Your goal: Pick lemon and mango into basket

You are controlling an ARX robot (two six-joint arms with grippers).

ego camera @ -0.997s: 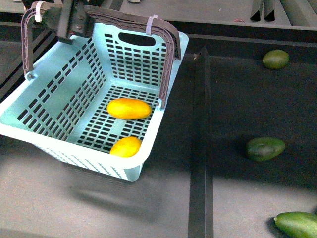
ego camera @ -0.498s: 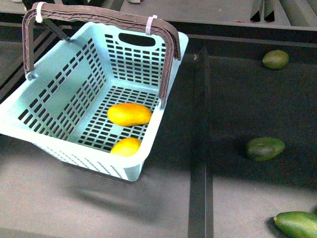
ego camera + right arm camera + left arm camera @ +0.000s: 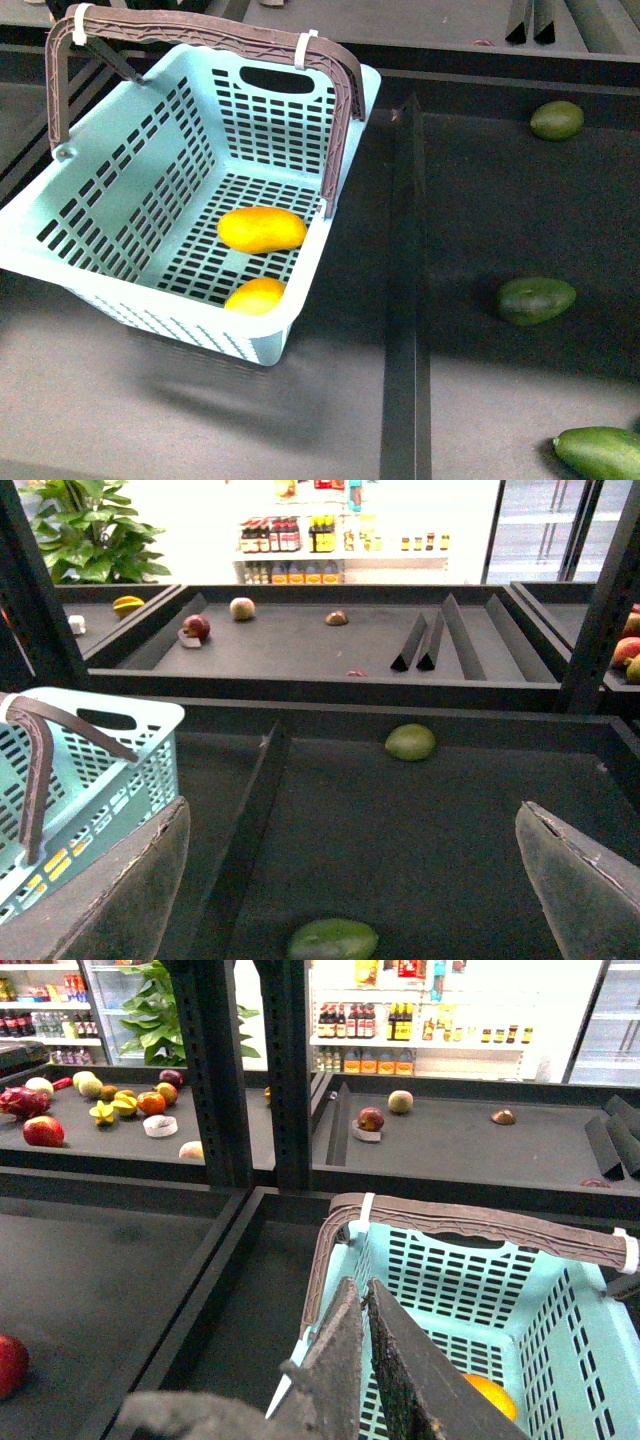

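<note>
Front view gives you the teal basket (image 3: 120, 215) first, brown handle (image 3: 200, 30) arched over it. Both targets lie on its slotted floor, so I judge the task done: the mango (image 3: 262, 229) mid-floor, the lemon (image 3: 254, 297) against the near wall, apart from each other. Three green avocados (image 3: 536, 299) sit outside on the dark shelf, rightly left alone. Your left gripper (image 3: 365, 1360) is pinched closed, holding nothing, above the basket rim; your right gripper (image 3: 350, 880) is spread wide and empty. Bottle labels on the far shelves are too small to read.
</note>
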